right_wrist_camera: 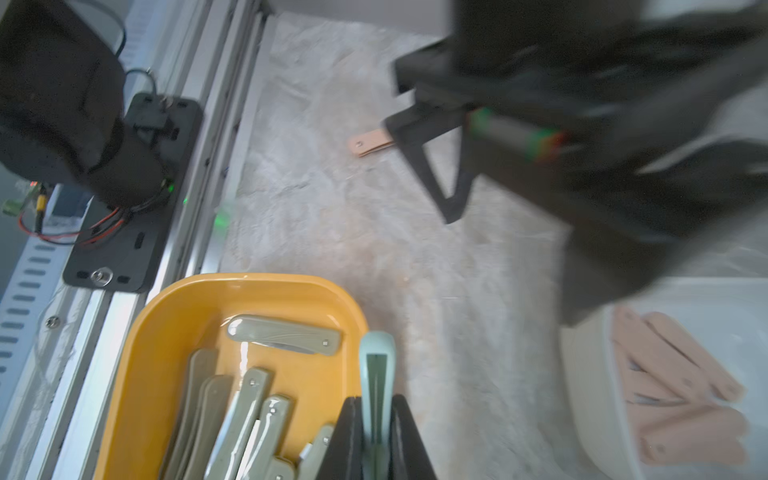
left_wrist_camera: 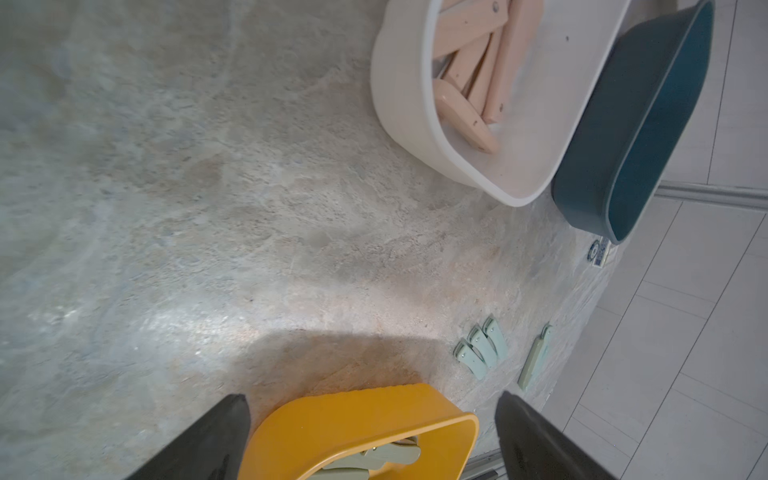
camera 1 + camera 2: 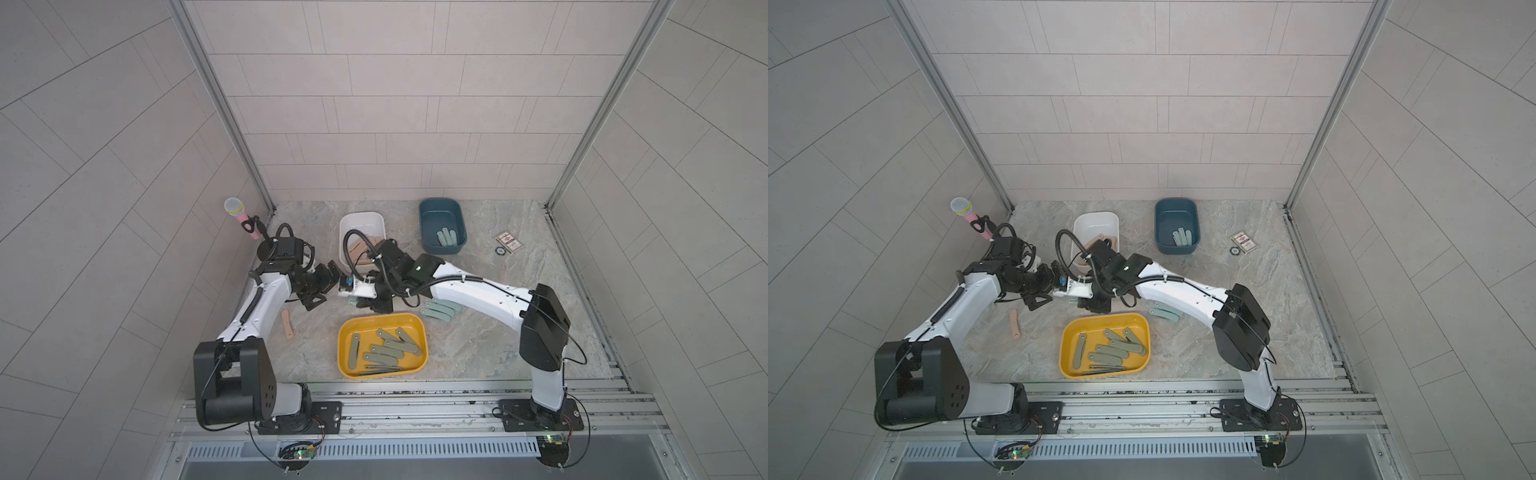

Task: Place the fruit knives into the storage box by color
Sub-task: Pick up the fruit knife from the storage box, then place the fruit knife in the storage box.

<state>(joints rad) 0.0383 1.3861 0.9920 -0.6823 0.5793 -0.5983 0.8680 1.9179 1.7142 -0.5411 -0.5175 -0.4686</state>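
My right gripper [image 1: 377, 401] is shut on a pale teal fruit knife [image 1: 377, 357], held edge-up just beyond the rim of the yellow storage box [image 1: 174, 332], which holds several olive-green knives [image 1: 284, 334]. In a top view this gripper [image 3: 368, 301] hangs behind the yellow box [image 3: 365, 328]. The white box [image 3: 361, 220] holds peach-pink knives [image 2: 478, 70]. In the dark teal box [image 3: 432, 220] lie pale teal knives [image 3: 446, 237]. Several teal knives [image 3: 440, 309] lie loose under the right arm. One peach knife [image 3: 287, 325] lies at the left. My left gripper [image 2: 372, 397] is open and empty.
A pink microphone [image 3: 241, 216] stands at the back left corner. A small card and a ring [image 3: 509, 242] lie at the back right. The left gripper [image 3: 318, 297] is close to the right wrist. Metal rails [image 3: 415, 399] run along the front edge.
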